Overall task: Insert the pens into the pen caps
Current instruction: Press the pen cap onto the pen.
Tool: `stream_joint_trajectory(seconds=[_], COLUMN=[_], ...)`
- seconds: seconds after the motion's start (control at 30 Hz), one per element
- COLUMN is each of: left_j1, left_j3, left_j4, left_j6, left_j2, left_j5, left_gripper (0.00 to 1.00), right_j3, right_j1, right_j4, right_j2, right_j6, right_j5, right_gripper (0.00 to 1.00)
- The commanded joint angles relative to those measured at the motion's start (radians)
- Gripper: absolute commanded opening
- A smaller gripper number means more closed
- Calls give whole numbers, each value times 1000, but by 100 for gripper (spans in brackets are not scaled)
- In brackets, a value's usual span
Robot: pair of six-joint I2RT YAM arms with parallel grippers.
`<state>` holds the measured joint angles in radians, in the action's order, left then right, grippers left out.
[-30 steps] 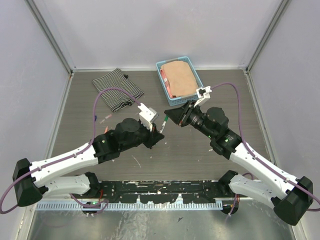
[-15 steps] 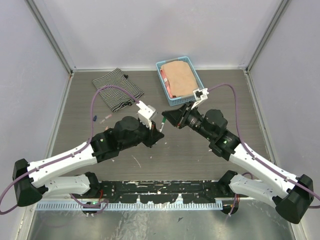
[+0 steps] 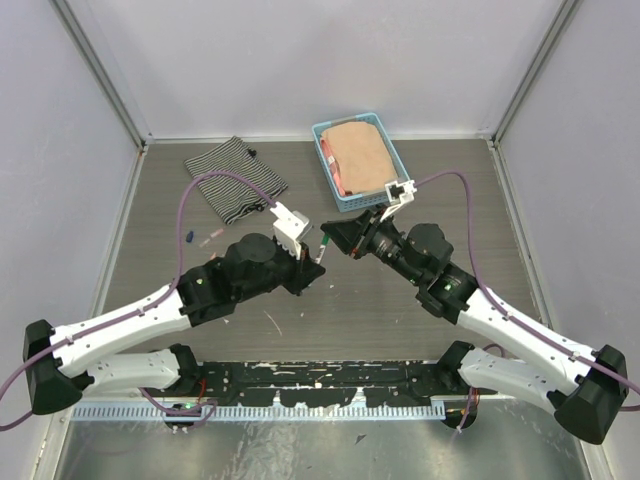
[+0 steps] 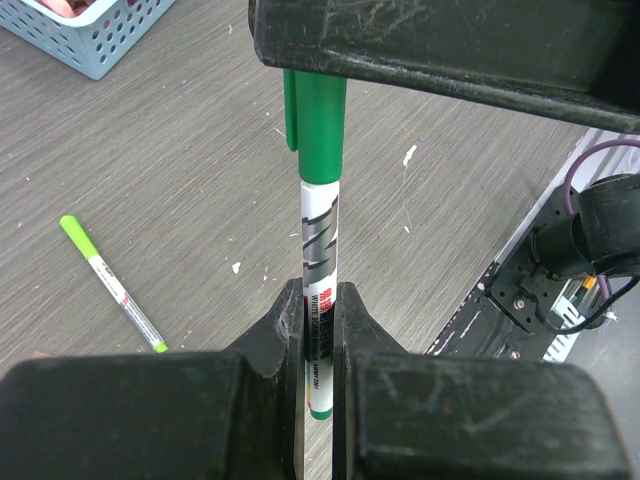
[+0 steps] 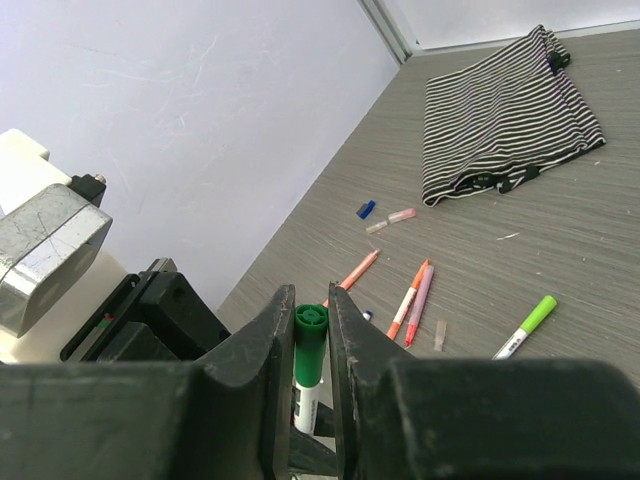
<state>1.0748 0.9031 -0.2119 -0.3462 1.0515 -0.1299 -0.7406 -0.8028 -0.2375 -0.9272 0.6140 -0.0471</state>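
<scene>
We see the left pincer (image 4: 318, 305) pinching a slim white pen with a green end (image 4: 320, 235) above the grey wood-grain surface (image 4: 180, 180). The right pincer (image 5: 312, 300) is clamped on a short green plastic cap (image 4: 317, 125) that covers the pen's far tip. In the left wrist view, a lime-tipped white pen (image 4: 110, 285) lies loose at 9 o'clock of the held one.
</scene>
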Motion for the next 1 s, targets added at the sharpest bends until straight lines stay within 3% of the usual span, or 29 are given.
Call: stream_joint_trajectory(seconds=[0.0, 0.97], left_j1=[-4, -4], left_j3=[95, 194], left_j4=[170, 230], left_j6=[47, 104], left_j2=[-37, -26], left_j5=[-46, -45], left_gripper=[0, 0], right_j3=[40, 157], right_j1=[-49, -190], right_j4=[55, 128], right_j2=[3, 12], right_j6=[24, 51], right_j5=[-100, -29], right_gripper=[0, 0])
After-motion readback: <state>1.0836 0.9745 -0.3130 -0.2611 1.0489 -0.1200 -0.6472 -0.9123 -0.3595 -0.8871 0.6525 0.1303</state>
